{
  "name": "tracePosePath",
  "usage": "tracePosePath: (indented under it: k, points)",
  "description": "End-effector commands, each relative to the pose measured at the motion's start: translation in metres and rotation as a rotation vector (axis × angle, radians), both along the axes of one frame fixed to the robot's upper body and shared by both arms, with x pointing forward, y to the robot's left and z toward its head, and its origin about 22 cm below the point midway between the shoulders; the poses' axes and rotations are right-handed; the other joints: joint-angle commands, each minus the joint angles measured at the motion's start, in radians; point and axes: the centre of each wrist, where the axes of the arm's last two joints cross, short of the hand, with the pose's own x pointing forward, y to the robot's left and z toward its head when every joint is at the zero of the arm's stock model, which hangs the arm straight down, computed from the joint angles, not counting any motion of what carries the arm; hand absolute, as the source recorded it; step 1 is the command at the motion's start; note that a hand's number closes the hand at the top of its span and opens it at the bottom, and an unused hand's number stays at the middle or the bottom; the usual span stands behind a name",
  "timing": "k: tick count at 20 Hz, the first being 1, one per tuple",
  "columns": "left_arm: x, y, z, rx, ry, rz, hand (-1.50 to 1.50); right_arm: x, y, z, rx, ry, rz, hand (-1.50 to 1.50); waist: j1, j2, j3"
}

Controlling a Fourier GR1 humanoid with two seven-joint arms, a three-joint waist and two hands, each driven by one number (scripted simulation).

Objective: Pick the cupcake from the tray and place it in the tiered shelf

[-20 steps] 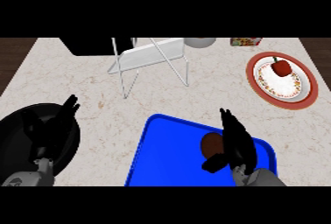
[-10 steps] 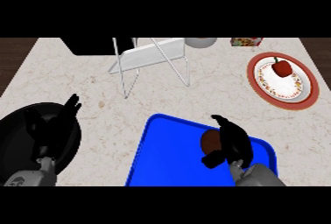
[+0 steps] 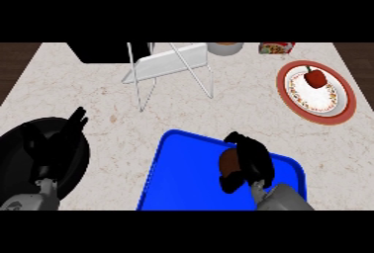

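1. Take the blue tray [image 3: 182, 173] as your landmark; it lies on the marbled surface [image 3: 110, 99] at the lower middle of the head view.
2. Find the cupcake [image 3: 228, 159] on the right part of the tray. You see only a brown patch of it, since the right hand [image 3: 248, 163] covers most of it.
3. Note the right hand: its fingers are curled round the cupcake from the right and above, with the thumb low on the cupcake's left side. Whether the cupcake is lifted off the tray floor cannot be told from this angle.
4. Find the tiered shelf [image 3: 171, 64] beyond the tray's far edge, a white wire-legged frame, well apart from the cupcake.
5. Find the left hand [image 3: 55, 143] left of the tray, over a black round pan [image 3: 15, 148]. Its fingers are straight and apart, pointing up; it holds nothing.
6. Find the red-rimmed plate [image 3: 315, 91] to the far right of the tray, carrying a red fruit [image 3: 315, 78].
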Motion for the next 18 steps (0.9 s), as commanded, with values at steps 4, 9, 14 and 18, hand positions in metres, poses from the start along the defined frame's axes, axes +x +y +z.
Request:
tracePosePath:
  k: [4,9,14,18]
  points:
    - [-0.009,0.005,-0.017,-0.033,0.111,0.017,0.00,-0.018,0.027,0.020,0.065,-0.143,0.108,1.50,-0.002,0.020,-0.005]
    - [0.004,-0.016,-0.011,-0.035,0.094,-0.033,0.00,-0.003,0.115,0.073,-0.023,0.142,0.219,1.50,0.081,0.037,-0.010]
    - [0.007,-0.020,-0.011,-0.028,0.099,-0.083,0.00,0.025,0.140,0.145,-0.010,0.081,0.214,1.50,0.124,0.034,-0.011]
    - [0.012,-0.034,-0.010,-0.023,0.111,-0.102,0.00,0.040,0.159,0.211,-0.019,-0.066,0.182,1.50,0.120,0.021,-0.014]
